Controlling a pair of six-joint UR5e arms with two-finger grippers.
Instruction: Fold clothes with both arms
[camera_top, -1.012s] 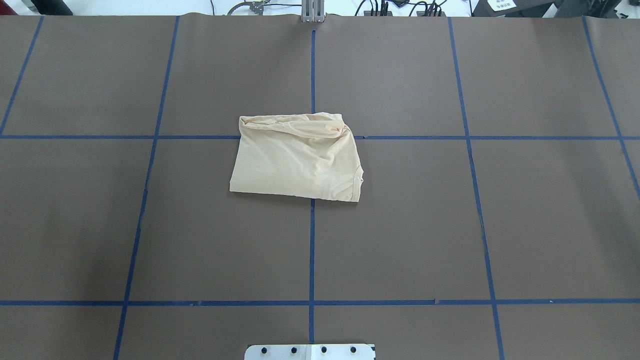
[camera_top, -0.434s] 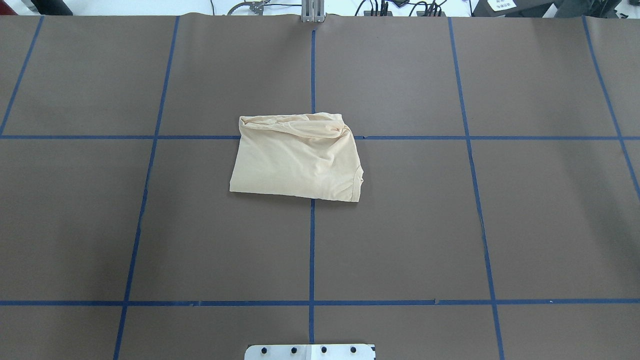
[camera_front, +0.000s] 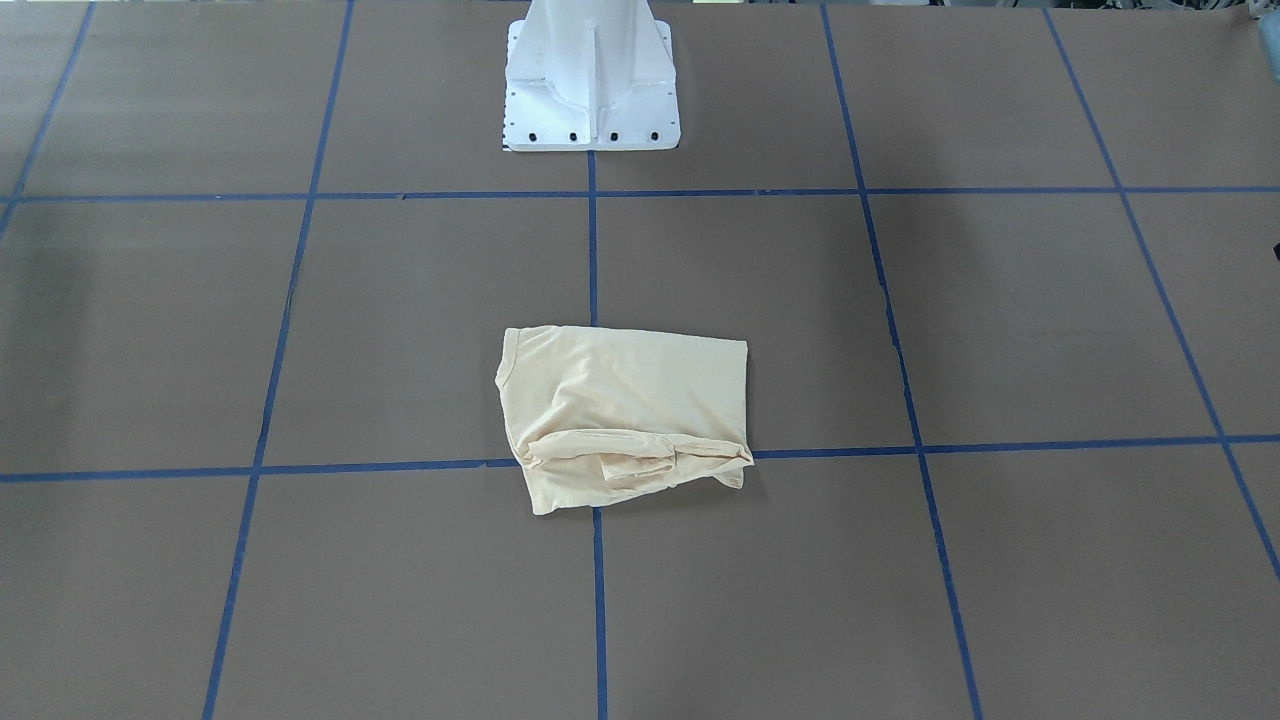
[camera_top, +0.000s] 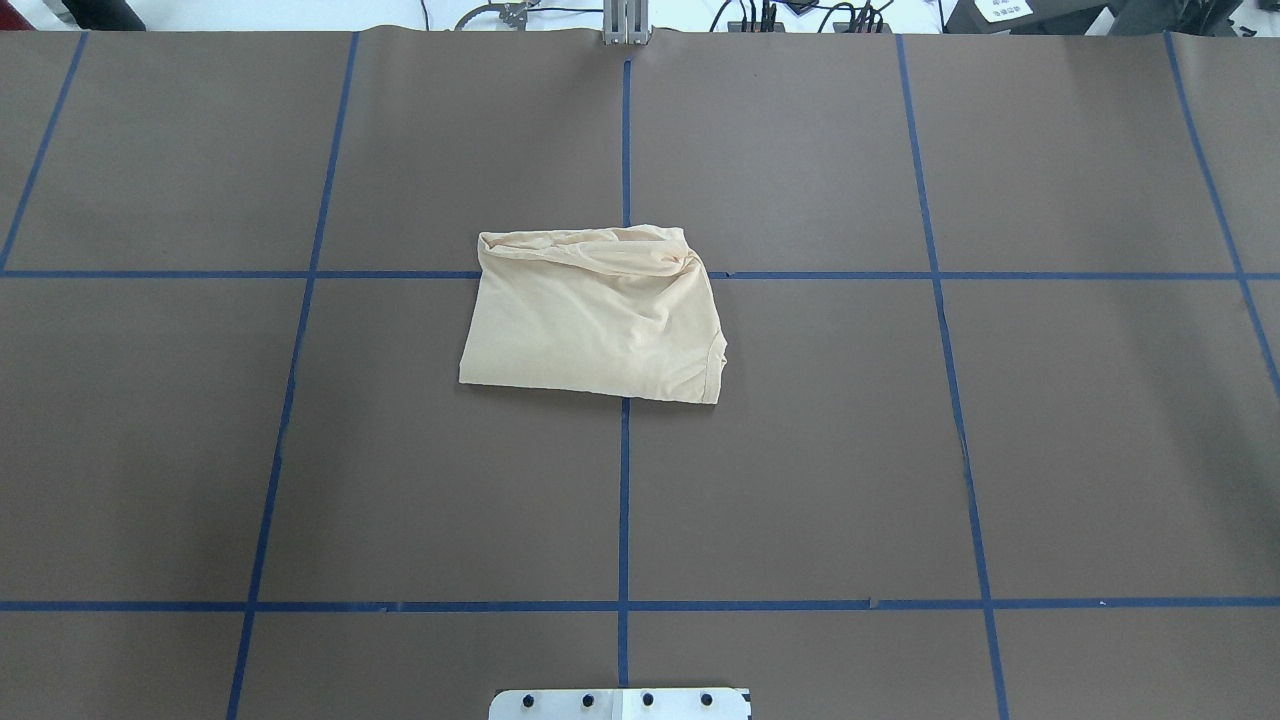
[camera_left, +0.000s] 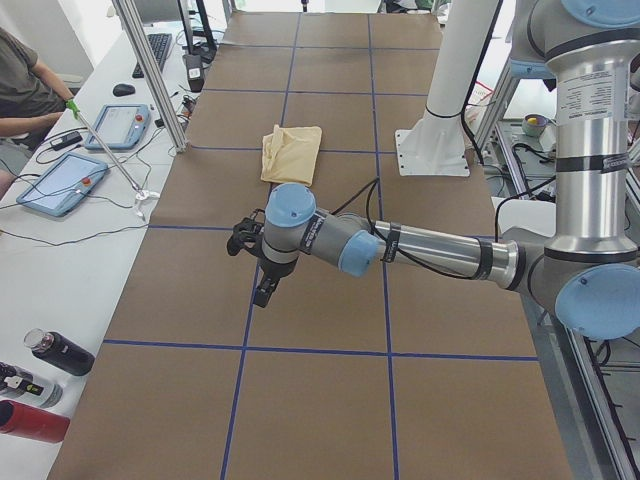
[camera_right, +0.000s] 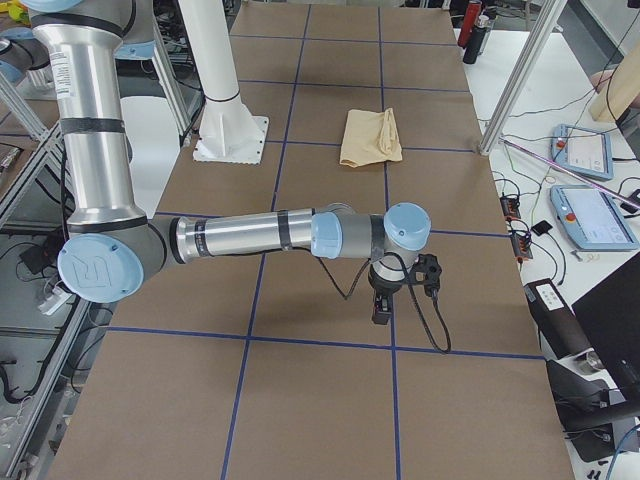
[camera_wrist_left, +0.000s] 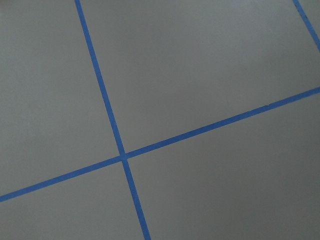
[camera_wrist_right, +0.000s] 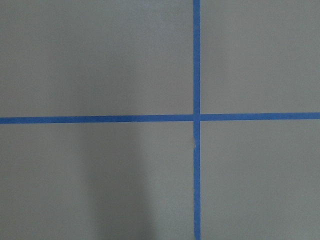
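The clothes are one pale cream-yellow shirt (camera_top: 595, 320), folded into a small packet in the middle of the table, also seen from the front (camera_front: 620, 410). A bunched roll runs along its far edge, and no print shows. My left arm (camera_left: 420, 248) reaches low over the table far from the shirt (camera_left: 290, 152), its gripper (camera_left: 262, 290) pointing down; I cannot tell its state. My right arm (camera_right: 260, 235) is stretched out the same way, its gripper (camera_right: 380, 308) well away from the shirt (camera_right: 370, 135), state also unclear. Both wrist views show only brown mat and blue tape.
The white pedestal base (camera_front: 590, 90) stands at the robot's side of the table. Blue tape lines (camera_top: 624, 500) grid the brown mat. A seated person (camera_left: 25, 85), tablets (camera_left: 60, 182) and bottles (camera_left: 60, 352) are beside the far edge, with metal posts (camera_right: 515, 85) there.
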